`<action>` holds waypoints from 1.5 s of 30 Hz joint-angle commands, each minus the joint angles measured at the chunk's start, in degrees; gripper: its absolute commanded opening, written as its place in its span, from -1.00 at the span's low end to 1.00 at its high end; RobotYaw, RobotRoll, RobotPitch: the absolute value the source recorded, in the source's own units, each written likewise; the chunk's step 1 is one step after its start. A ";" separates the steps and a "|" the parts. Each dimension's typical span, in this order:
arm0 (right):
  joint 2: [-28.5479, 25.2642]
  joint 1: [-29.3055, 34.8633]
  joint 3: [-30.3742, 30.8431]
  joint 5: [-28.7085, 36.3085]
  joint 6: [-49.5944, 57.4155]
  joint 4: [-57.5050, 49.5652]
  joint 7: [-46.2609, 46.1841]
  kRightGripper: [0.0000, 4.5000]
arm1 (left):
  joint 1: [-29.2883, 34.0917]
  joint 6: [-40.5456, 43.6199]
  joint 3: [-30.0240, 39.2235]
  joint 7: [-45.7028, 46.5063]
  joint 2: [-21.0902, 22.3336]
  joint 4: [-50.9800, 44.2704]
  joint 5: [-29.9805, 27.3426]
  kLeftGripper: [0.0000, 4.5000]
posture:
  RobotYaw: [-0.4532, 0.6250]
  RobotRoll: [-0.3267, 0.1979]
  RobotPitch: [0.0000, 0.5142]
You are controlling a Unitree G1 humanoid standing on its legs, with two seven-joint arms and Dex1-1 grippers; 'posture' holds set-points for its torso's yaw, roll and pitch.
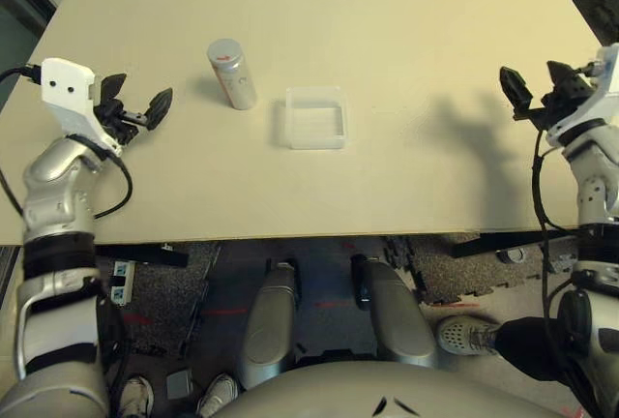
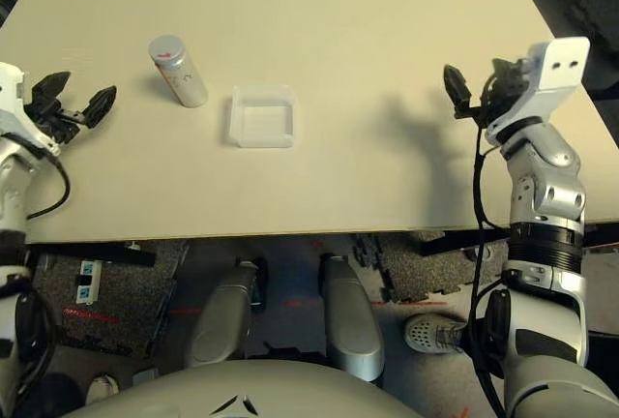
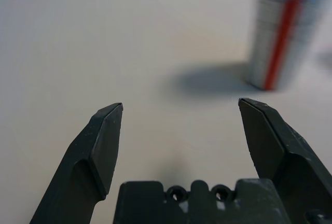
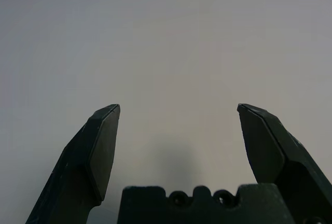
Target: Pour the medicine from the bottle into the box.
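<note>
Silver bottle [image 1: 235,79] — grey cap, red stripe

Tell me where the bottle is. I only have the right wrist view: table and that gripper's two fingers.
Observer: The bottle stands upright on the table, between the left gripper and the box.
Operator: Left gripper holding it?
Observer: No. Its fingers are open and the bottle is outside them.
Operator: Cap on? Box ready?
Observer: The grey cap is on, red mark on top. The box is open-topped, with nothing visible in it, to the right of the bottle and apart from it.
</note>
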 commanded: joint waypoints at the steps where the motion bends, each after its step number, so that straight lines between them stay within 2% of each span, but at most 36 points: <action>1: -1.21 -0.81 2.79 1.80 5.67 -4.95 2.72 1.00 | 1.11 3.89 -1.41 -2.92 1.19 -4.15 -1.30 0.99 | 0.03 0.25 -0.12; 5: -1.49 -1.50 5.09 2.90 10.43 -9.37 4.43 1.00 | -1.52 2.92 -3.20 -4.05 0.28 -2.50 0.01 0.99 | -0.01 0.25 -0.15; 9: -0.19 -3.93 6.07 8.28 18.90 -15.62 5.36 1.00 | -8.91 -0.68 -6.49 -3.46 -2.93 4.87 2.68 0.99 | -0.07 0.25 -0.18; 17: -0.60 -6.45 9.56 10.06 24.62 -21.98 5.69 1.00 | -16.32 -6.64 -9.34 -4.63 -7.29 15.77 5.49 0.99 | -0.18 0.25 -0.22; 27: -0.30 -5.67 9.96 11.65 27.18 -26.47 5.42 1.00 | -18.08 -8.90 -10.49 -6.33 -8.47 19.11 6.85 0.99 | -0.23 0.25 -0.21; 45: -0.53 -9.16 14.14 9.83 25.64 -25.60 7.19 1.00 | -22.48 -14.04 -11.99 -5.93 -12.96 28.33 9.48 0.99 | -0.30 0.25 -0.22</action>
